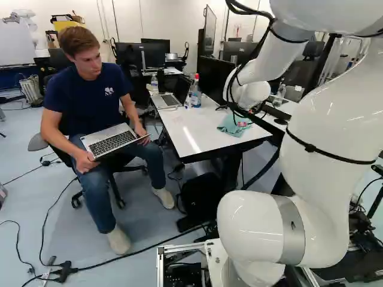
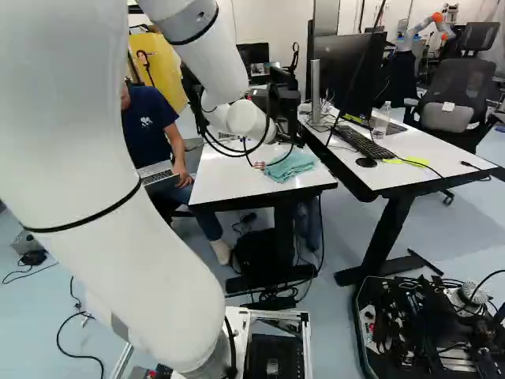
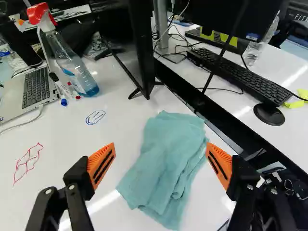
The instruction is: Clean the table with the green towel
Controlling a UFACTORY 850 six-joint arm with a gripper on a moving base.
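One towel (image 3: 166, 161), long axis roughly forward

Pale capital letters, cut off and not fully legible, stand on a dark object (image 3: 294, 17) beyond the black keyboard (image 3: 236, 72); the spray bottle's label (image 3: 88, 88) is too small to read, and the blue marks (image 3: 95, 117) on the table (image 3: 113, 134) spell nothing readable

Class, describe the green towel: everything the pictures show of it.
The towel is a soft-looking, plain blue-green cloth, folded over and rumpled, with layered edges showing along one side. It lies on the white table, near the table's edge. The hand is open over it, fingers to either side, not gripping it.
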